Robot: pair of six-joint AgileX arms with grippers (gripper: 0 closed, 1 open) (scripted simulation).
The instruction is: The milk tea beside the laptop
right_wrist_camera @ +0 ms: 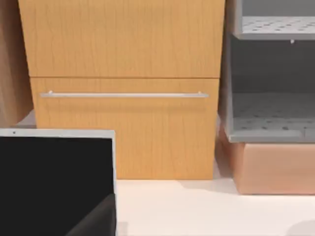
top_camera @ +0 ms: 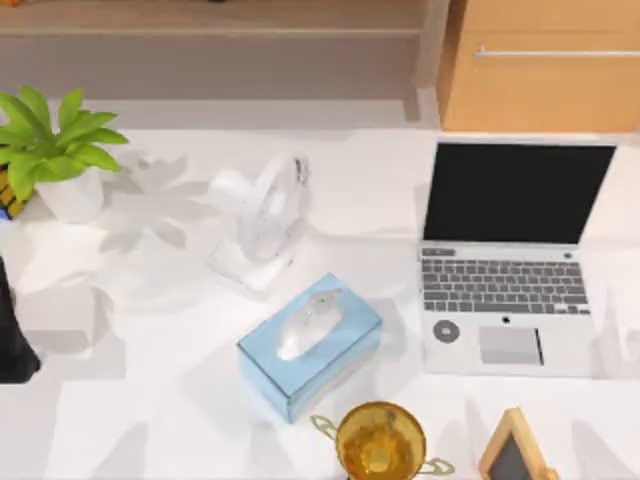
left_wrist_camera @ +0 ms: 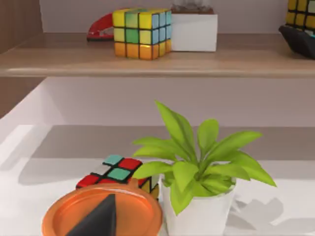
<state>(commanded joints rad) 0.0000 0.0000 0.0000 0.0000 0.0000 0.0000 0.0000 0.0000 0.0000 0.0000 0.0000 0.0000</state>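
The laptop [top_camera: 505, 260] stands open at the table's right, with a black screen, grey keyboard and a round dark sticker; its screen edge [right_wrist_camera: 56, 182] also shows in the right wrist view. An orange round lid-like disc [left_wrist_camera: 59, 216] sits in front of a Rubik's cube [left_wrist_camera: 115, 169] in the left wrist view; I cannot tell whether it is the milk tea. A dark part of my left gripper [left_wrist_camera: 98, 219] hangs just over that disc. My left arm [top_camera: 10, 335] is at the table's left edge. A dark part of my right gripper [right_wrist_camera: 96, 219] is in front of the laptop screen.
Between the arms stand a white fan [top_camera: 262, 215] and a blue tissue box [top_camera: 310, 345]. A potted plant [top_camera: 60, 150] is back left. A gold trophy [top_camera: 380, 440] and small chalkboard [top_camera: 515, 450] line the front edge. A wooden drawer cabinet [top_camera: 540, 70] rises behind the laptop.
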